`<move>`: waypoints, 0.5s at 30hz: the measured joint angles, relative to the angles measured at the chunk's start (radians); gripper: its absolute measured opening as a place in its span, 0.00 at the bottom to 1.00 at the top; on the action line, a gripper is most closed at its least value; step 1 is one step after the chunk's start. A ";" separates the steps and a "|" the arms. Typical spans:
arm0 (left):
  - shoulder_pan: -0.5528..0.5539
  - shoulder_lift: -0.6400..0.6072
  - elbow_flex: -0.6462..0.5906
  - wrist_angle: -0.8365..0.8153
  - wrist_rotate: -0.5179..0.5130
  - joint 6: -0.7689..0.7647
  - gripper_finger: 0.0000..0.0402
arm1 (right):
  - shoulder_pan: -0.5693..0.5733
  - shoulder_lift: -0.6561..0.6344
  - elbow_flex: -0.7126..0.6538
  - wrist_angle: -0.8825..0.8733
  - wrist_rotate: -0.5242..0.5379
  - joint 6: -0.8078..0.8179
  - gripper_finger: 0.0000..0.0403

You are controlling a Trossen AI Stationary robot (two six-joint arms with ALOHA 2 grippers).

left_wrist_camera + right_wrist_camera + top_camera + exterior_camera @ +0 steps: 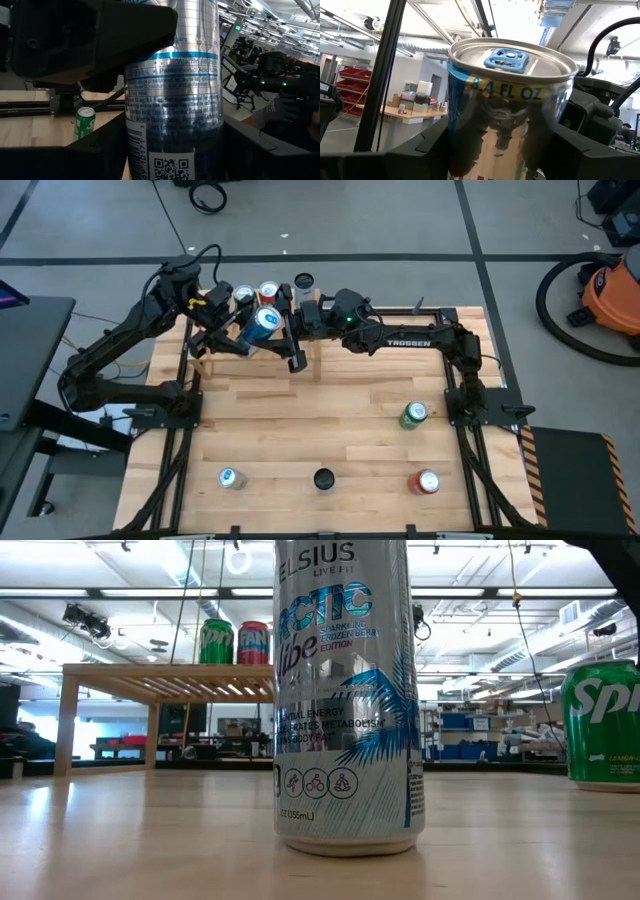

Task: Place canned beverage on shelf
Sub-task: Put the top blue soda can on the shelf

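Wide hall behind everything: ceiling strip lights, blue bins on racks, and grey floor around the table with an orange shop vacuum (pixel 612 295) off to the right. The wooden table (pixel 330 420), pale butcher-block planks, fills the middle. At its far edge sits the shelf (pixel 205 360), a light slatted rack on short legs, with cans standing on top at the back.

Both arms are bunched up over that shelf. The left gripper (pixel 238 340) has its fingers on either side of a silver-and-blue can (pixel 263 323), which is tilted over the rack. The right gripper (pixel 292 320) comes in from the other side, jaws clamped on the same can just below its rim; the blue pull tab shows in the right wrist view.

Loose on the near half, well apart: a green can (pixel 413 414), a red can (pixel 425 481), a tall blue-white can (pixel 229 477) and a silver Celsius can with a black top (pixel 323 478).
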 joint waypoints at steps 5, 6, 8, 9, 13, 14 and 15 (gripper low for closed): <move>-0.003 -0.001 0.000 -0.001 -0.006 0.001 0.66 | -0.003 -0.001 0.000 -0.019 0.011 -0.001 0.60; -0.003 -0.001 0.000 0.000 -0.012 0.003 0.66 | -0.003 -0.002 0.000 -0.023 0.011 -0.003 0.60; -0.003 -0.001 0.000 0.005 -0.016 0.004 0.66 | -0.003 -0.002 0.000 -0.024 0.016 -0.004 0.60; -0.003 -0.002 0.000 0.007 -0.016 0.004 0.66 | -0.003 -0.002 0.000 -0.023 0.017 -0.004 0.60; -0.003 -0.003 0.000 0.029 -0.024 0.008 0.68 | -0.005 -0.002 0.000 -0.015 0.029 -0.002 0.60; -0.003 -0.003 0.000 0.038 -0.025 0.009 0.69 | -0.005 -0.002 0.001 -0.014 0.031 -0.003 0.60; -0.003 -0.003 0.000 0.040 -0.026 0.007 0.70 | -0.006 -0.003 0.001 -0.015 0.032 -0.003 0.60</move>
